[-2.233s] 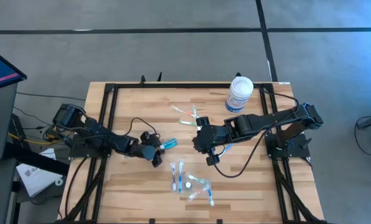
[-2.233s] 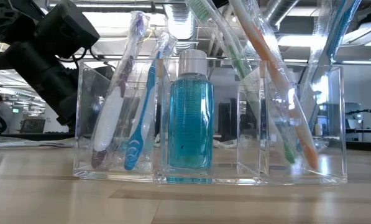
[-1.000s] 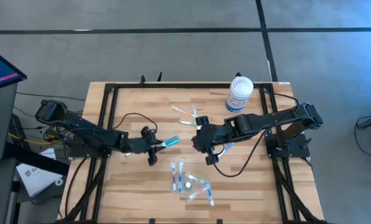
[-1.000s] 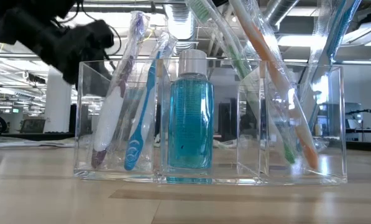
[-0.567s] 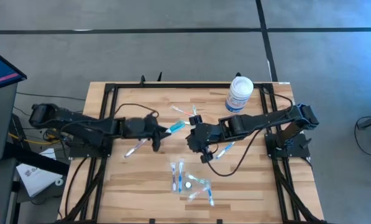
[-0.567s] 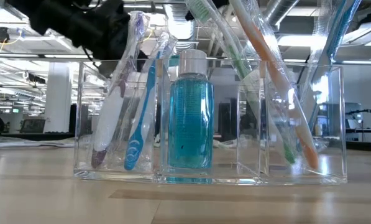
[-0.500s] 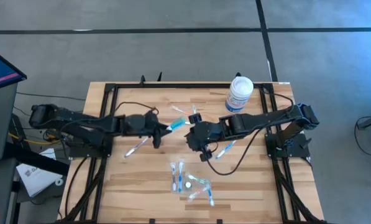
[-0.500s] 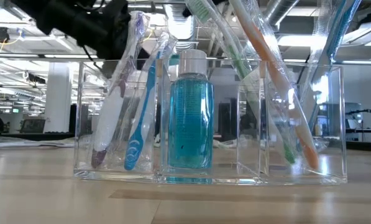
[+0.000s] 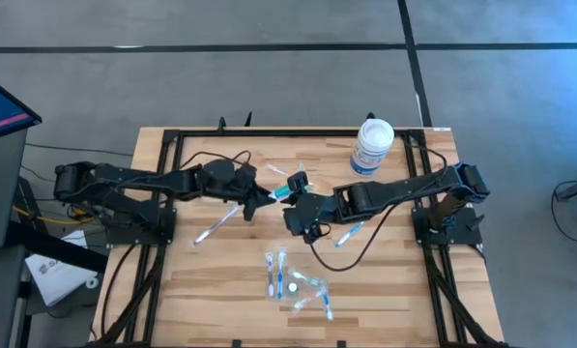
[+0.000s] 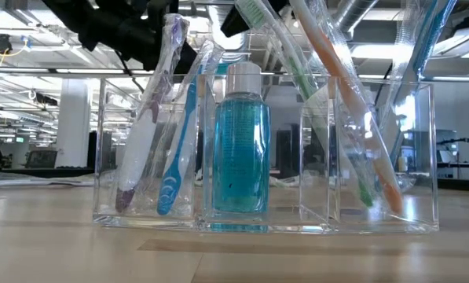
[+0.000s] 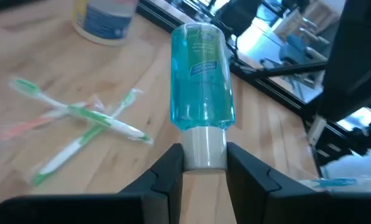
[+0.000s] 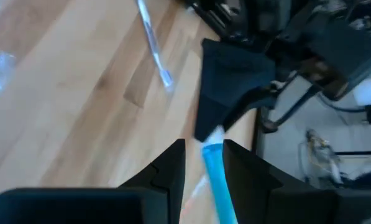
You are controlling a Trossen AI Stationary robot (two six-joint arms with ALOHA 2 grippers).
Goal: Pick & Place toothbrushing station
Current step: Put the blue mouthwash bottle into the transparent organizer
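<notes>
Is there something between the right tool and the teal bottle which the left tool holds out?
Nothing visible stands between them. The left tool holds the teal bottle by its white cap, and the bottle's far end is free.

A robotics lab or workshop: a wooden table (image 9: pixel 220 290) in a black frame stands on bare grey concrete floor (image 9: pixel 269 87) marked with dark lines; beyond it, exposed ceiling ducts (image 10: pixel 352 12), strip lights, desks.
</notes>
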